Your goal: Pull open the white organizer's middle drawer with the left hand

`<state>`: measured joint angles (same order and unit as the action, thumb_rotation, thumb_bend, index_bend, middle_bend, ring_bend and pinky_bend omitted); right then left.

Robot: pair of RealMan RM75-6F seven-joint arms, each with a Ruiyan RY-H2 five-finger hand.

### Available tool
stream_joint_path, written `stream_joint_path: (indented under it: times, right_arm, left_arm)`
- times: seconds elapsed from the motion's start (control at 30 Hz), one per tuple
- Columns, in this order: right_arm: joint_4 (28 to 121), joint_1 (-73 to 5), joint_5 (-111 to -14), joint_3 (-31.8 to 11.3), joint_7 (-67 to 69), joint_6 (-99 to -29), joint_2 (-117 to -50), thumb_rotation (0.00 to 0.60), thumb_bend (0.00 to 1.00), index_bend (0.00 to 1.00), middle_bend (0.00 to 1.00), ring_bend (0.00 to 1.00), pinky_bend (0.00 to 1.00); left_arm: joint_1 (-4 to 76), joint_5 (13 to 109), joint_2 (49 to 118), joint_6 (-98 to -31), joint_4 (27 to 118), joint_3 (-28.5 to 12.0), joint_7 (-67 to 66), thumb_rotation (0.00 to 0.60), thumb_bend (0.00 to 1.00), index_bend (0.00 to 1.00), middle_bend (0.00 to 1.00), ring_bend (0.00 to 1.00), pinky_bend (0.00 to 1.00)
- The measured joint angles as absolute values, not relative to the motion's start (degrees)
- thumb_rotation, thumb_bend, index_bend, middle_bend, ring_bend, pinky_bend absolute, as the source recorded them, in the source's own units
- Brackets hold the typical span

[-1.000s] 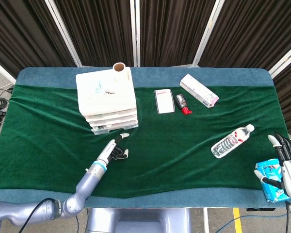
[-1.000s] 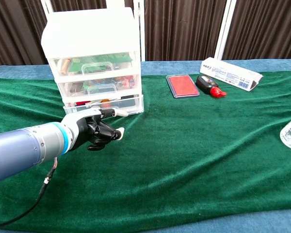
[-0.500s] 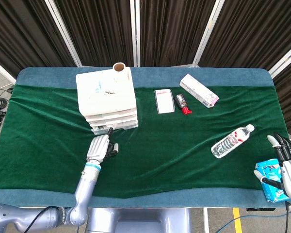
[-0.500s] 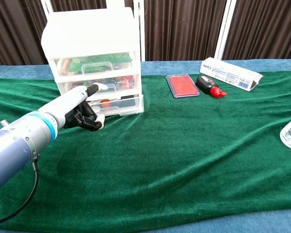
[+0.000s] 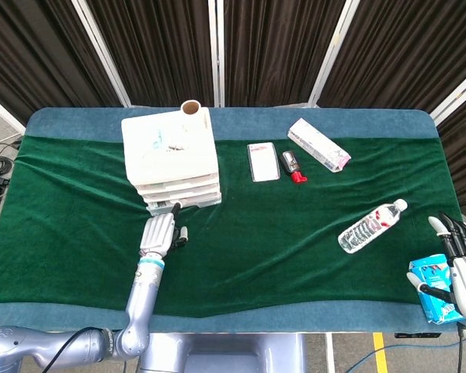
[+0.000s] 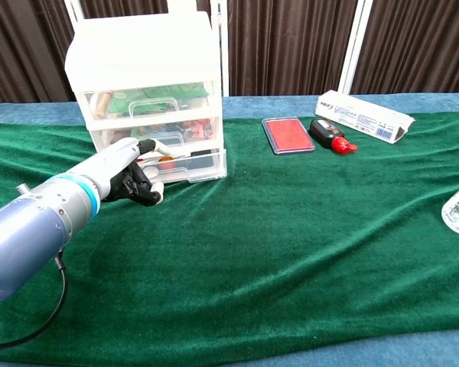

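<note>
The white plastic three-drawer organizer (image 6: 147,98) is seen standing at the back left of the green cloth-covered surface (image 6: 291,252), with its bottom drawer shown partly pulled out. The middle drawer (image 6: 154,136) is found between the top and bottom ones, its clear front showing red and green contents. The left hand (image 6: 128,174) is placed right in front of the organizer's lower drawers, one finger stretched out toward the drawer fronts and the other fingers (image 6: 147,196) curled in under the palm; nothing is held, and whether the outstretched finger touches a handle cannot be told. In the head view the left hand (image 5: 160,231) is seen just below the organizer (image 5: 171,155). A cardboard tube (image 5: 191,108) is spotted on top of the organizer. To the right, a red flat case (image 6: 288,134), a black and red small device (image 6: 329,134) and a white oblong box (image 6: 363,116) are laid out in a row. A clear plastic water bottle (image 5: 370,226) is seen lying on its side further right. At the far right edge, the right hand (image 5: 460,268) is held with its fingers spread beside a blue packet (image 5: 435,288)
</note>
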<state>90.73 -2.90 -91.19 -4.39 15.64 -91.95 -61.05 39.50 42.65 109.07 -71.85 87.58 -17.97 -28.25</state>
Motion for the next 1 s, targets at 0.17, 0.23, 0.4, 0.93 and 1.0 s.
stream_joint_path:
  times: [0.17,0.23,0.4,0.93,1.0]
  right_arm:
    - [90.74,-2.85,-91.16,-4.40,15.74,-92.02,-60.98,0.600,0.04,0.07,0.00,0.00,0.00]
    - [90.72,-2.86,-91.15,-4.38,15.74,-91.96,-60.97,0.600,0.04,0.07,0.00,0.00,0.00]
    - [90.69,-2.91,-91.02,-4.41,15.86,-91.84,-60.96,0.600,0.04,0.07,0.00,0.00,0.00]
    - [90.60,-2.89,-91.13,-4.40,16.06,-91.95,-60.96,0.600,0.04,0.06,0.00,0.00,0.00]
    - [90.60,-2.91,-91.08,-4.41,16.08,-91.89,-60.97,0.600,0.04,0.06,0.00,0.00,0.00]
  left_arm:
    - [39.64,41.70,109.35,-71.35,86.99,-18.67,-28.42,0.600,0.61,0.14,0.94,0.90,0.93]
    - [39.78,40.69,109.51,-70.91,86.51,-19.28,-28.59,0.600,0.61,0.14,0.94,0.90,0.93]
    - [40.07,39.78,109.94,-70.16,85.52,-20.32,-28.45,0.600,0.61,0.14,0.94,0.90,0.93]
    - [41.04,36.14,110.43,-68.41,84.72,-21.92,-29.44,0.600,0.61,0.14,0.94,0.90,0.93]
    - [41.10,35.76,110.41,-68.31,84.75,-22.05,-29.51,0.600,0.61,0.15,0.94,0.90,0.93]
